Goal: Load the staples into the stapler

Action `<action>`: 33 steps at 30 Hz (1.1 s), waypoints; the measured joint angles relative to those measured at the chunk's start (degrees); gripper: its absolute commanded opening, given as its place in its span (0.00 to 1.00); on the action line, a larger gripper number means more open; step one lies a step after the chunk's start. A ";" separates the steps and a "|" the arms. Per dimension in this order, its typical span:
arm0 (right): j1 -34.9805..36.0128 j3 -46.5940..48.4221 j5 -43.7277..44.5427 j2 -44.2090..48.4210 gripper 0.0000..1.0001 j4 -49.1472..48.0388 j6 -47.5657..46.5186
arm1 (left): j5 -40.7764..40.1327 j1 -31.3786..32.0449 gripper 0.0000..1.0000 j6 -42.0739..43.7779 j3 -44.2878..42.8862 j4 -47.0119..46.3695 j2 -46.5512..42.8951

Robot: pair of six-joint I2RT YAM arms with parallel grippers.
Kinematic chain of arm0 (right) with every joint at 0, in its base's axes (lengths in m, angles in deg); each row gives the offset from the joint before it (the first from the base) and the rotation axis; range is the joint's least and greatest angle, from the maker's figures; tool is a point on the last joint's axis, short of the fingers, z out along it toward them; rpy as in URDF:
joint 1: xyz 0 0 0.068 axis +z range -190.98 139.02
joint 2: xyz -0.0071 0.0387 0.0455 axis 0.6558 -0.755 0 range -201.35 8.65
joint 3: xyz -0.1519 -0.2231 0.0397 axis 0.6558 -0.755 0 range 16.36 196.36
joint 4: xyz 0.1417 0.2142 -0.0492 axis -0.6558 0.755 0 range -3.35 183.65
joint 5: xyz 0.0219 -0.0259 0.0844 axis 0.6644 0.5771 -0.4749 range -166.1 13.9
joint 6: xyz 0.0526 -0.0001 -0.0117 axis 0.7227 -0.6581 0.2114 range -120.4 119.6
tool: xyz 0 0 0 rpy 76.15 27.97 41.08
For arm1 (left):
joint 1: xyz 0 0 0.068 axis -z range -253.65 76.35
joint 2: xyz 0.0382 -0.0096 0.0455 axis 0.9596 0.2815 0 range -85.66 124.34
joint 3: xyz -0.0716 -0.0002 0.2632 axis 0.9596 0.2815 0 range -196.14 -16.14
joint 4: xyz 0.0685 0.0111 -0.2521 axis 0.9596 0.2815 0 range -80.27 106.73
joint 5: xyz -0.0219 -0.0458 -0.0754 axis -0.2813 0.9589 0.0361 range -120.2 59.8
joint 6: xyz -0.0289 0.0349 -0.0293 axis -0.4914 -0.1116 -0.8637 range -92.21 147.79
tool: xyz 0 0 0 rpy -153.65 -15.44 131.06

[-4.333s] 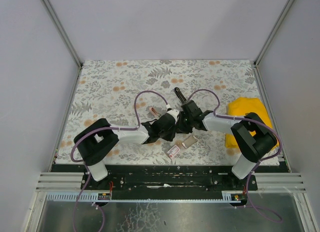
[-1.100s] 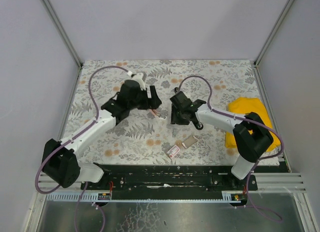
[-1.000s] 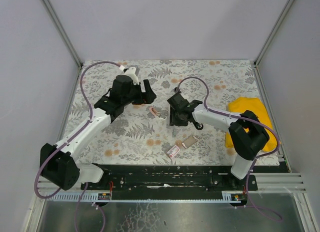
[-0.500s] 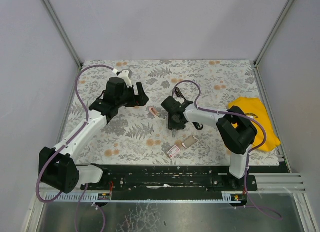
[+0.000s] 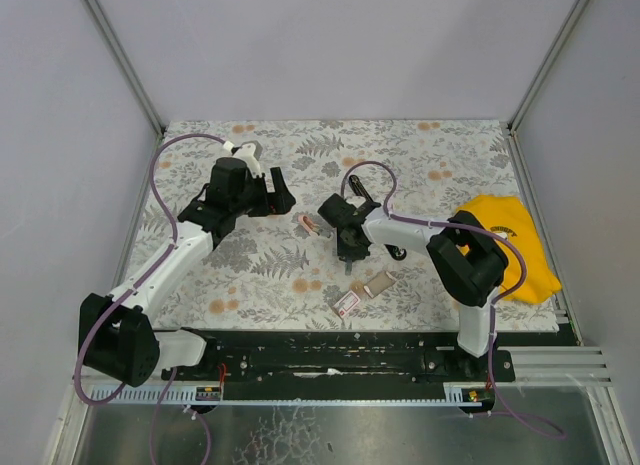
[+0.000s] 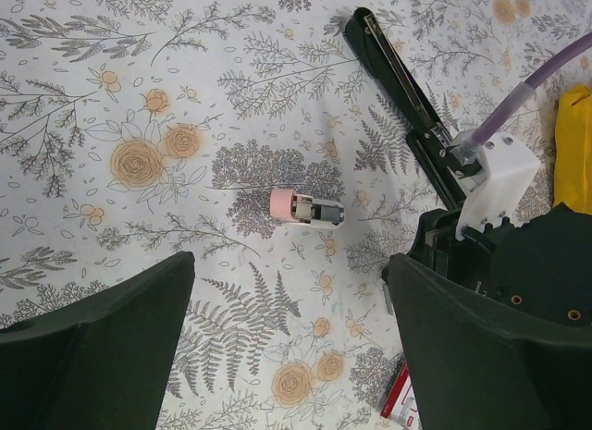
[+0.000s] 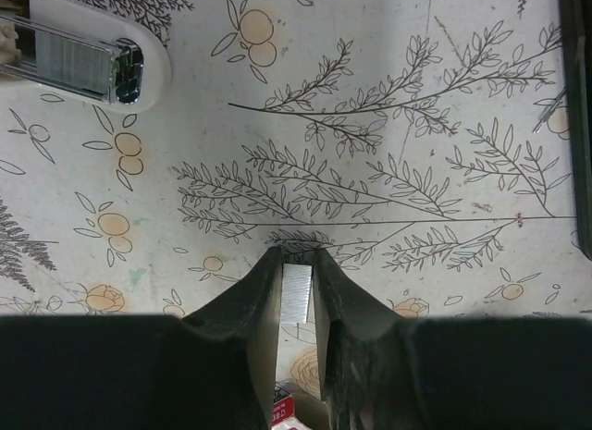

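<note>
The black stapler lies opened out flat on the floral mat; part of it shows beside the right arm and along the right edge of the right wrist view. My right gripper is low over the mat, shut on a short silvery strip of staples pinched between its fingers. My left gripper hovers open to the left, holding nothing.
A small pink-and-white holder with a silvery strip lies between the arms. A red-and-white staple box and a cardboard piece lie nearer the front. A yellow cloth is at the right.
My right gripper has stayed nearly in place and its jaws have closed in on the staple strip. My left arm has drawn back up and to the left, and its gripper has opened.
</note>
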 measured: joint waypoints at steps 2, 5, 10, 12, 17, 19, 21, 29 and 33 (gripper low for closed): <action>0.11 0.11 0.42 -0.13 0.19 0.17 0.02 | 0.00 -0.15 0.85 0.00 0.11 -0.20 -0.02; 0.24 0.11 0.68 -0.13 0.17 0.15 0.02 | 0.07 -0.24 0.85 -0.02 0.33 -0.37 -0.02; 0.31 0.11 0.66 0.52 0.18 0.09 -0.24 | 0.09 -0.26 0.82 0.00 0.72 -0.74 -0.02; 0.31 0.11 0.59 1.90 0.18 0.07 -0.76 | 0.15 -0.26 0.78 -0.02 1.01 -0.90 -0.02; -0.59 0.11 0.09 11.04 0.19 -0.57 -3.50 | 2.54 -0.11 0.69 -1.33 1.27 -1.97 0.87; -2.40 -0.13 -0.85 15.21 0.19 -1.27 -4.61 | 3.15 0.98 0.69 -2.51 1.25 -3.26 2.23; -5.35 -1.53 -1.90 19.15 0.19 -2.89 -5.75 | 3.02 3.30 0.69 -3.85 1.07 -4.35 4.33; -18.21 -11.85 -4.59 28.55 0.19 -4.55 -11.74 | 3.30 16.00 0.68 -11.52 -8.04 -9.79 21.11; -19.71 -14.75 -5.99 31.58 0.19 -4.61 -14.67 | 3.28 17.11 0.67 -15.30 -14.45 -12.35 29.94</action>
